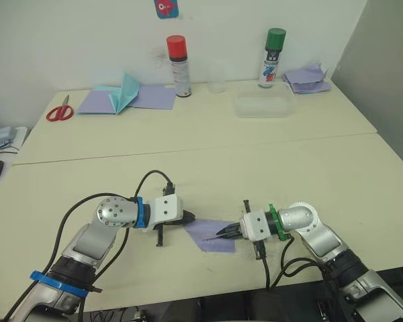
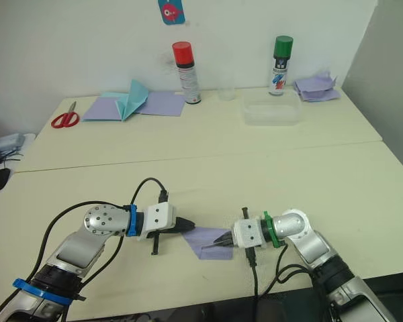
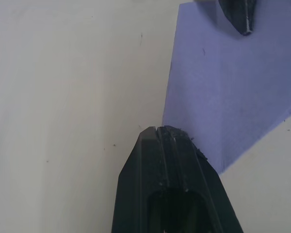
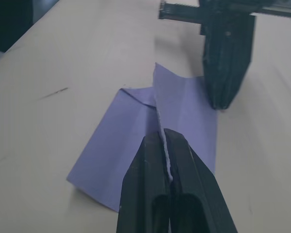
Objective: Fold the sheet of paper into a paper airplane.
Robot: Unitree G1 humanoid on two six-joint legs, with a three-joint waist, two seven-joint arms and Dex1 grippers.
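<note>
Sheet of paper [image 1: 211,235]: lies on the cream bench [image 1: 255,168] near its front edge, between the two hands, partly folded, one flap lifted.
Right hand [image 4: 164,145]: fingers clenched on the raised edge of the flap, pinching it.
Left hand [image 1: 190,217]: fingers pressed together with nothing between them, the tip at the sheet's left corner.
Back of bench: red scissors [image 1: 59,111], two spray cans [image 1: 178,66], teal paper shape [image 1: 124,94].

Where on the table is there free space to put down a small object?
The cream table is bare across its middle, between the back row and the pincers. Crowded: the back edge, with red-handled scissors, red-capped spray can, clear plastic tray; and around the lavender sheet of paper.
</note>
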